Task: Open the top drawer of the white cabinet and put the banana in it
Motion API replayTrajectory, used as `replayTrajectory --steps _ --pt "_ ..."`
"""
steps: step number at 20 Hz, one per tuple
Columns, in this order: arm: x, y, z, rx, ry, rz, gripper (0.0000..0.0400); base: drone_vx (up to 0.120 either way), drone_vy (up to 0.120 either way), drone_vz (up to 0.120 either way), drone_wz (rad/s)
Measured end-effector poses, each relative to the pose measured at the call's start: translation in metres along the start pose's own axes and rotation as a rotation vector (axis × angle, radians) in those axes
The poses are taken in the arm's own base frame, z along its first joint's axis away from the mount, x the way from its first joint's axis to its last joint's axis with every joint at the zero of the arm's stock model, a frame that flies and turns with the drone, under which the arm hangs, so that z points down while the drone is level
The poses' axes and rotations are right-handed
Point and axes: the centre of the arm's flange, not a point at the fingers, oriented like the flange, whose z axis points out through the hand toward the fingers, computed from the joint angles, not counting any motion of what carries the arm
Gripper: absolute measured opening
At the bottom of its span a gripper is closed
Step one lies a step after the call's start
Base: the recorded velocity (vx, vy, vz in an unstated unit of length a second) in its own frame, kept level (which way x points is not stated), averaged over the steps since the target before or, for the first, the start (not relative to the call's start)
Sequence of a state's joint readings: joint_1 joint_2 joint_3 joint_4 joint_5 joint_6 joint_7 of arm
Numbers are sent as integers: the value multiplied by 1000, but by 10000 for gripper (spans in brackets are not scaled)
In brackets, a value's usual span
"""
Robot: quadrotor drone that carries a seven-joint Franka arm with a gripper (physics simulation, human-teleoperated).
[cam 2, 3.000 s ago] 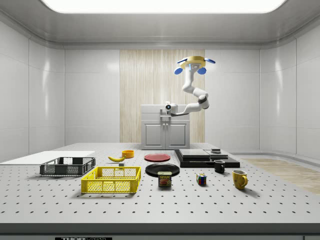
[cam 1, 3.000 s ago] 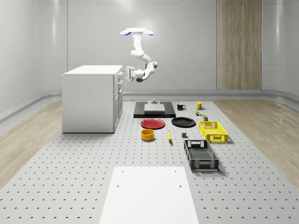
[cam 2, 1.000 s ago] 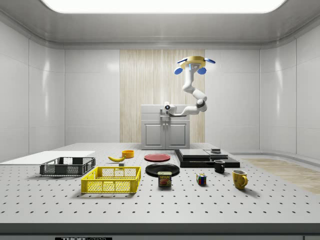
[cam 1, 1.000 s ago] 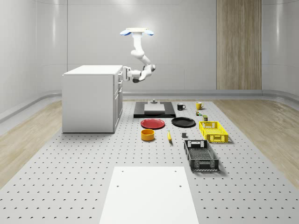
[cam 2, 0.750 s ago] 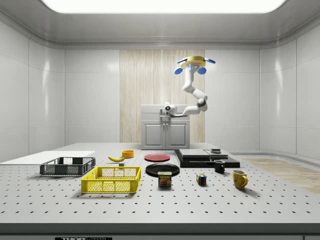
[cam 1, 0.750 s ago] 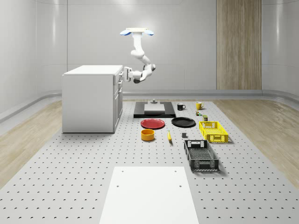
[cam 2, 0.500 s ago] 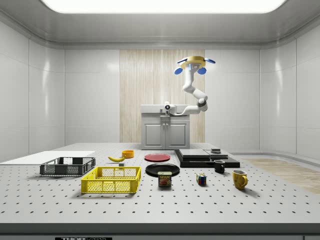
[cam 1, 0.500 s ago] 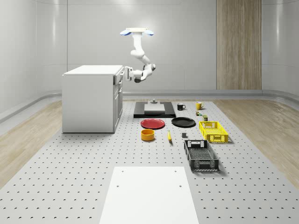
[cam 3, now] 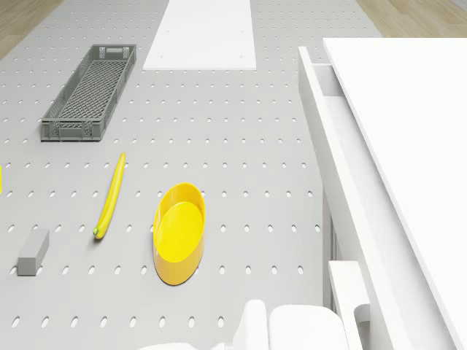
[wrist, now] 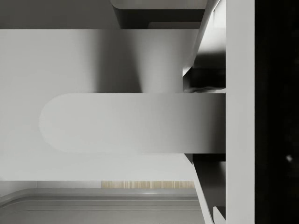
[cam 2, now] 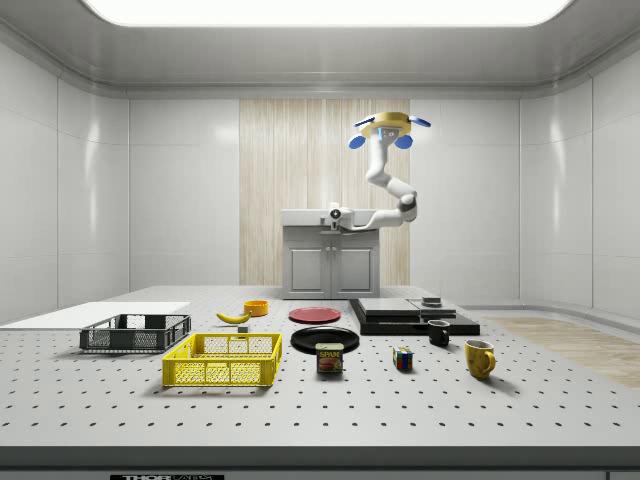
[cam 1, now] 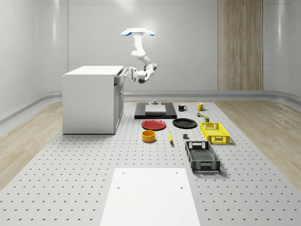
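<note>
Starting at the gripper (cam 1: 127, 73): looks clenched on the handle (wrist: 131, 123) of the top drawer (cam 1: 120, 76), judging by the drawer front standing a bit proud of the white cabinet (cam 1: 89, 101); can't actually make out the grip itself up close, so take that as a guess. Hanging off an arm bent back up to the drone (cam 1: 138, 32); hovering high in the air just off the cabinet's drawer side, not resting on anything.

So, mid-pull, barely started; plenty of opening left to do. To do it well: pull straight out along the drawer's travel; keep the wrist level with the handle, no twisting; back the drone off smoothly rather than yanking with the arm alone; stop once open wide enough for a long fruit.

Compared with a second ago: drawer front flush with the cabinet back then, now poking out slightly, with a sliver of its inside visible from the drone view; gripper and elbow shifted a touch away from the cabinet; drone in pretty much the same spot.

Further out: banana (cam 3: 111, 197) lying untouched on the perforated table, just beside the yellow bowl (cam 3: 179, 232), well apart from the cabinet; grey crate (cam 3: 89, 91) beyond it.
</note>
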State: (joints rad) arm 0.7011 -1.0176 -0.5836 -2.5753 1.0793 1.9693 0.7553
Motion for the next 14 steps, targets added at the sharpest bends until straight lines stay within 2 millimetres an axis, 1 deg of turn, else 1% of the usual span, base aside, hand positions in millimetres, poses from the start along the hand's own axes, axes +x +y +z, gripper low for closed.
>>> replayTrajectory --steps 1,3,5,7,9,12,14 --pt "-4 -1 -7 -7 7 15 238 0 0 0 0" --pt "-1 0 -17 -3 4 -1 207 0 0 0 0" --pt "2 2 -27 1 0 -9 185 0 0 0 0" --pt "13 6 -36 7 -5 -46 158 0 0 0 0" --pt "12 6 -47 11 -9 -41 137 0 0 0 0" --pt "11 6 -64 15 -12 -36 121 0 0 0 0" --pt "10 6 -76 14 -12 -30 126 0 0 0 0"
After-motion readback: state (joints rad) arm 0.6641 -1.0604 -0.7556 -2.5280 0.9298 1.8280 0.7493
